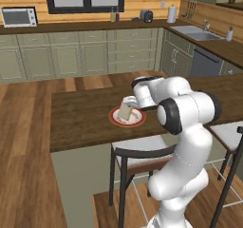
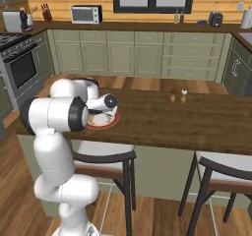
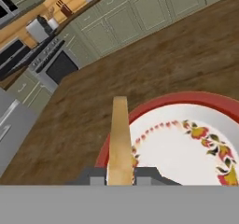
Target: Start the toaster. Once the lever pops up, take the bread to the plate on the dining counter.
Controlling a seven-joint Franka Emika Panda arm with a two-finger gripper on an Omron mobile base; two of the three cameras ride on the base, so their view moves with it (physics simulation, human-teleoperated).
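Now the pincer [image 3: 120, 175] has just opened around the thin tan bread slice [image 3: 120, 139], still on edge just above the round red-rimmed white plate [image 3: 186, 153] on the dark wooden tabletop [image 3: 154, 69], so release should drop it there.

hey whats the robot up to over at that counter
The white arm's hand has just opened around the bread, with the slice still on edge just over the red-rimmed plate on the dining counter. The bread has just been let go. The toaster sits far back on the kitchen worktop, away from the action.
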